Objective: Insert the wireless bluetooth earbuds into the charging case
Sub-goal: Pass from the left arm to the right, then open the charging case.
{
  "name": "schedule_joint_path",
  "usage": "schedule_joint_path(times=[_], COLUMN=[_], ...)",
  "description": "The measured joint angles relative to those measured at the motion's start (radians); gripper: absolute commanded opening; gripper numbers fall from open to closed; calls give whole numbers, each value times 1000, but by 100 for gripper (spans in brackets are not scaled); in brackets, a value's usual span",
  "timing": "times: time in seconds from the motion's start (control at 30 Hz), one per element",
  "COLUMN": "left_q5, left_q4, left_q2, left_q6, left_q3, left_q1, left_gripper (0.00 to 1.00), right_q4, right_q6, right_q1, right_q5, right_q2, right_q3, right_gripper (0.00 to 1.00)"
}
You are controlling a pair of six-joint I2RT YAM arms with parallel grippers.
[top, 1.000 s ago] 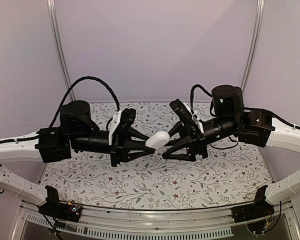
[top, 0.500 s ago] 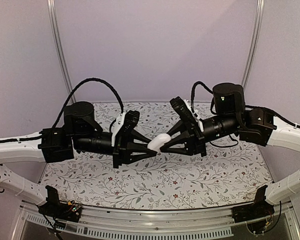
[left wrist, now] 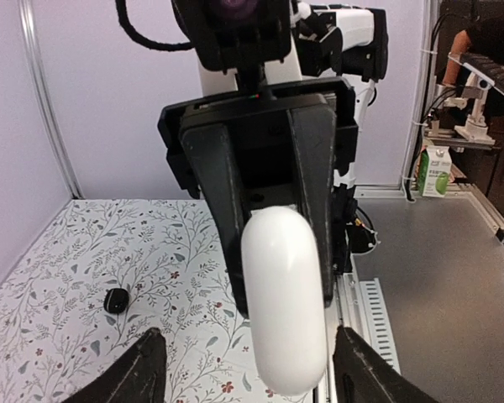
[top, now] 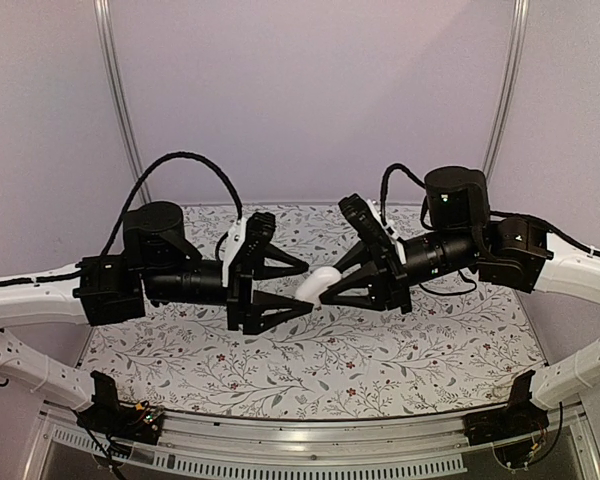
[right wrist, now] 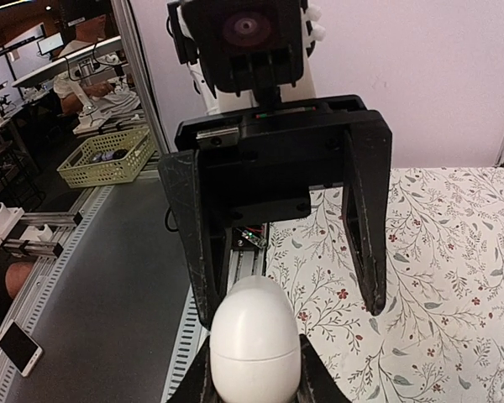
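Observation:
The white oval charging case [top: 320,277] hangs closed in mid-air above the floral table. My right gripper [top: 330,291] is shut on it; in the right wrist view the case [right wrist: 256,340] sits between my fingers at the bottom edge. My left gripper [top: 307,285] is open, its jaws spread wide on either side of the case without touching it. In the left wrist view the case [left wrist: 284,311] stands between my spread fingertips [left wrist: 147,369]. One tiny dark earbud [left wrist: 115,300] lies on the cloth. The other earbud is out of view.
The floral cloth [top: 310,360] covers the table, with a metal rail along its near edge [top: 300,425]. Off the table are a green and white carton [left wrist: 434,170], a woven basket [right wrist: 109,157] and a phone [right wrist: 18,347].
The left gripper, shut on the case a second ago, has opened and let go. The right gripper closed in from the right and now holds the case alone.

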Motion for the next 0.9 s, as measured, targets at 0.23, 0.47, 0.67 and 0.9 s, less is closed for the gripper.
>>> schedule_joint_path(times=[0.23, 0.47, 0.67, 0.9], left_q5=[-64, -99, -140, -202], left_q4=[16, 15, 14, 24], left_q2=[-29, -13, -18, -27], left_q6=[14, 20, 26, 30], left_q3=[-1, -1, -2, -2], left_q1=[0, 0, -1, 5], left_gripper=[67, 64, 64, 62], right_q4=[0, -6, 4, -5], right_q6=[14, 12, 0, -21], right_q1=[0, -1, -3, 1], right_q5=[37, 50, 70, 57], right_q2=[0, 0, -2, -9], right_q3=[0, -1, -14, -59], right_gripper=[0, 0, 0, 0])
